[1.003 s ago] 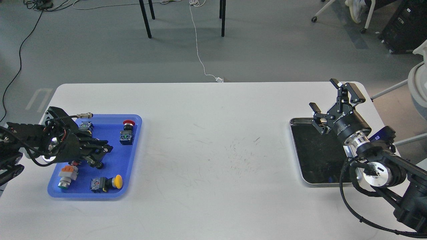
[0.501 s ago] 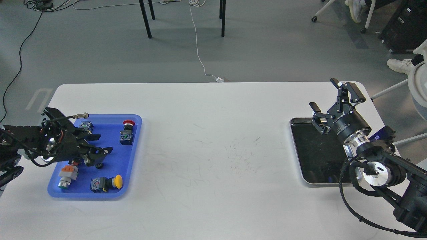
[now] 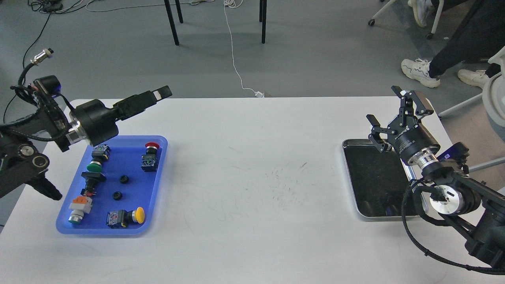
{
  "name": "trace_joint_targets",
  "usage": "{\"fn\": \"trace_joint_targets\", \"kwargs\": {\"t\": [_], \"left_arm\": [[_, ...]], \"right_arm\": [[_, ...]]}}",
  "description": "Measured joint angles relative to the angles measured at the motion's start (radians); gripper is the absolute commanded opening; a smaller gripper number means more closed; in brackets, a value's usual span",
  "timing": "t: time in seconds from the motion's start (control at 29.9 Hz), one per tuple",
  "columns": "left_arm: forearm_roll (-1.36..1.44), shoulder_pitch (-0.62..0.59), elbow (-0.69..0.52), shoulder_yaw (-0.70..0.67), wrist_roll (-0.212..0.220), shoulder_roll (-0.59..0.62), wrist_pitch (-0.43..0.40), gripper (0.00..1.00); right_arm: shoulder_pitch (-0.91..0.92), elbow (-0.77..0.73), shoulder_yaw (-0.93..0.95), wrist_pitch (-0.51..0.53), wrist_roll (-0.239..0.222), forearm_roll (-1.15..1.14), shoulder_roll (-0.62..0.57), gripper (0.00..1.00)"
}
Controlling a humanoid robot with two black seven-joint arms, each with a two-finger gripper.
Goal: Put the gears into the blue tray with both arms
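Head view: left hand [image 3: 158, 94] raised above the counter's [image 3: 252, 165] far-left edge, fingers seen edge-on, so opening impossible to tell; nothing seen held. Right hand [image 3: 394, 114] spread open and empty over the silver tray [image 3: 349, 177]. Below the left hand, two gears [image 3: 124, 179] lying inside the blue tray [image 3: 158, 189] among push-button switches [image 3: 150, 157]. Judged as release done; no other gears visible, so next move probably locating any remaining.

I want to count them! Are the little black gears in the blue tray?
In: two tiny black gears lie on the bright blue plastic tray's floor.
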Motion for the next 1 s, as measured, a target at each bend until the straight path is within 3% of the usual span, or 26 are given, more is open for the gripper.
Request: {"fn": "trace_joint_targets", "kwargs": {"t": [0.27,0.43,0.67,0.8,1.0], "left_arm": [[-0.176,0.265,-0.004,-0.356,0.000,-0.248,0.009,0.98],[-0.233,0.303,0.007,-0.398,0.002,-0.302,-0.003,0.98],[-0.352,0.318,0.055,-0.474,0.076,-0.352,-0.097,0.98],[-0.356,0.333,0.091,-0.508,0.081,-0.386,-0.156,0.98],[-0.357,0.357,0.098,-0.523,0.081,-0.405,-0.170,0.98]], "right_arm": [[0.016,0.018,-0.001,-0.025,0.000,-0.011,-0.004,0.98],[0.026,0.026,-0.001,-0.025,0.000,-0.012,-0.016,0.98],[0.059,0.027,0.010,-0.015,0.000,-0.011,-0.029,0.98],[0.060,0.034,0.014,0.008,0.000,-0.009,-0.025,0.98],[0.047,0.055,0.017,0.028,0.000,-0.009,-0.019,0.98]]}}
